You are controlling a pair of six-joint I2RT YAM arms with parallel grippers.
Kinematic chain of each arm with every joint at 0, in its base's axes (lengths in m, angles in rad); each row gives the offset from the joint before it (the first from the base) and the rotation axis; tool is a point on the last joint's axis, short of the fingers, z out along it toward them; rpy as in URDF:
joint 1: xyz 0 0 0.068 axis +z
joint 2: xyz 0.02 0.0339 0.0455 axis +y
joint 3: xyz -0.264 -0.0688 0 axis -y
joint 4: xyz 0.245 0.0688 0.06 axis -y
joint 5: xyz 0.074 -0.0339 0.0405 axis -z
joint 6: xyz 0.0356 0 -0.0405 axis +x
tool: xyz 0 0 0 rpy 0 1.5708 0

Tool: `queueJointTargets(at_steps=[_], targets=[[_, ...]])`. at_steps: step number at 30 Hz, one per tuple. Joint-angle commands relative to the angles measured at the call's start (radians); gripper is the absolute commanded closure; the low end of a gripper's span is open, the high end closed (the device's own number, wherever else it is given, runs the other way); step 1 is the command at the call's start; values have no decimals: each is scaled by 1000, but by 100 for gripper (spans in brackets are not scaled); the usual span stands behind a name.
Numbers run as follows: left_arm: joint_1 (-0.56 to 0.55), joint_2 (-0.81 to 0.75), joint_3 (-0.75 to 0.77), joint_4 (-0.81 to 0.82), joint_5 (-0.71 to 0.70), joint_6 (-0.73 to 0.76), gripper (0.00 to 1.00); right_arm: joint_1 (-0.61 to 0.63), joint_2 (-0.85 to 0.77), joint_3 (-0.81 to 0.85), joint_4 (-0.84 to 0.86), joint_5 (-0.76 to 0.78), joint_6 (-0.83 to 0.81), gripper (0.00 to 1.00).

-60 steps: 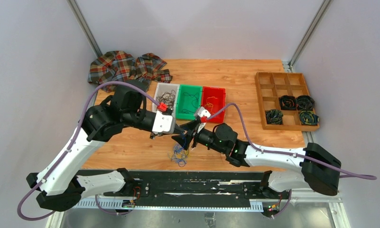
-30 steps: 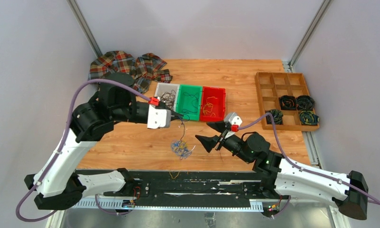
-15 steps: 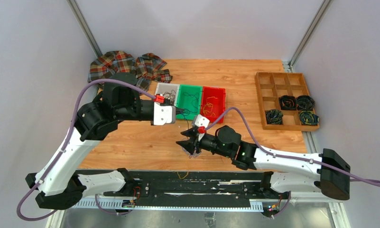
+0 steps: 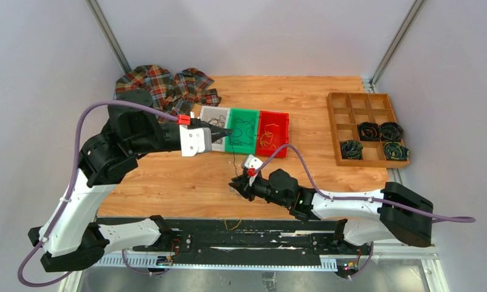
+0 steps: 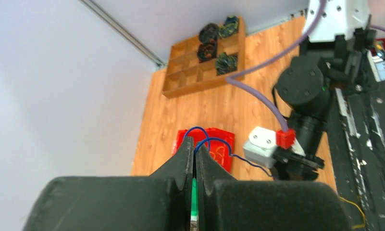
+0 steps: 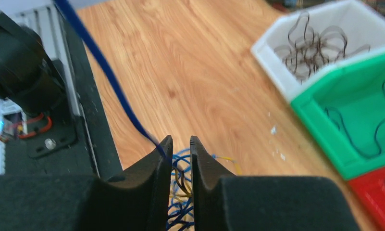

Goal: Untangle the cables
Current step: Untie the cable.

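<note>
Only right wrist: cables (image 6: 180, 202) between jaws

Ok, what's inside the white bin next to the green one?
Thin dark wire loops lie in the white bin. From overhead the left pincer covers its near part, hiding anything there.

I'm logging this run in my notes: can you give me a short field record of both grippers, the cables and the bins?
left gripper: shut on a blue cable, raised
blue cable: stretches down to the clump
right gripper: at the clump, jaws narrowly apart, strands between; grip unclear
bins: white bin, green bin, red bin in a row, wires in each
</note>
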Motion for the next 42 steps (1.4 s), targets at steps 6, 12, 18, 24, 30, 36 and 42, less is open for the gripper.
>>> queueJointTargets(at_steps=[6,12,18,24,30,36,42], targets=[[-9,-28,61,377,-214,-65,99,7,17,-159,123,170,29,82],[-9,-20,91,567,-343,-109,99,6,20,-216,146,216,47,81],[-9,19,183,616,-357,-129,100,5,20,-256,141,232,61,81],[-9,77,301,674,-402,-119,99,1,25,-307,148,243,93,81],[-9,102,344,742,-436,-89,99,1,7,-348,124,247,117,80],[-9,86,313,737,-448,-45,99,1,-72,-374,48,279,128,81],[-9,81,304,862,-559,42,100,-3,-167,-397,-57,319,165,86]])
